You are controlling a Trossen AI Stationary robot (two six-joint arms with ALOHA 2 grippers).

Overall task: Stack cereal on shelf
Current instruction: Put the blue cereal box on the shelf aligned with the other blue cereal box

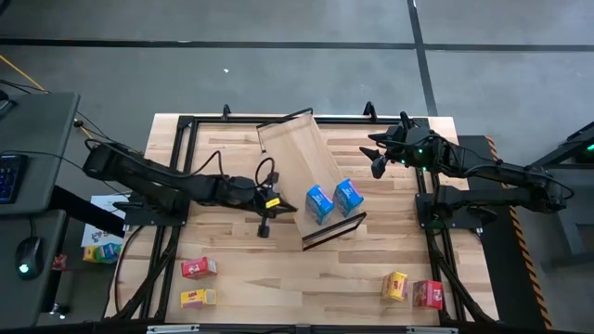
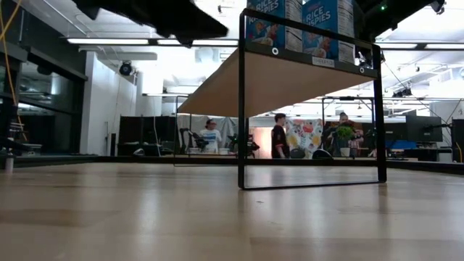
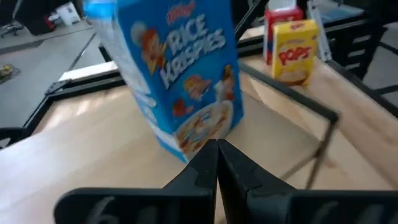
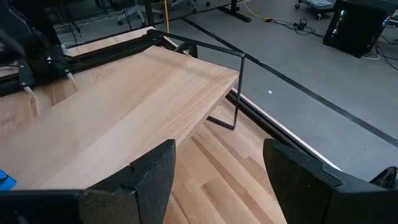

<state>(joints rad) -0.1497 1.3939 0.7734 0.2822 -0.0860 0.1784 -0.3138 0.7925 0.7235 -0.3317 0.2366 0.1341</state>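
left gripper [image 1: 264, 225], closed and empty, sits just beside the nearest blue box [image 1: 318, 204] on the shelf [image 1: 295, 153]; right gripper [image 1: 378, 160] hovers open.

Glossy printed cardboard cereal box [image 3: 180, 74] on smooth light-wood shelf [image 1: 295, 153].

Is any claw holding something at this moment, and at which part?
Nothing is held. The left claw is shut and empty in front of a blue cereal box on the shelf; the right claw is open and empty.
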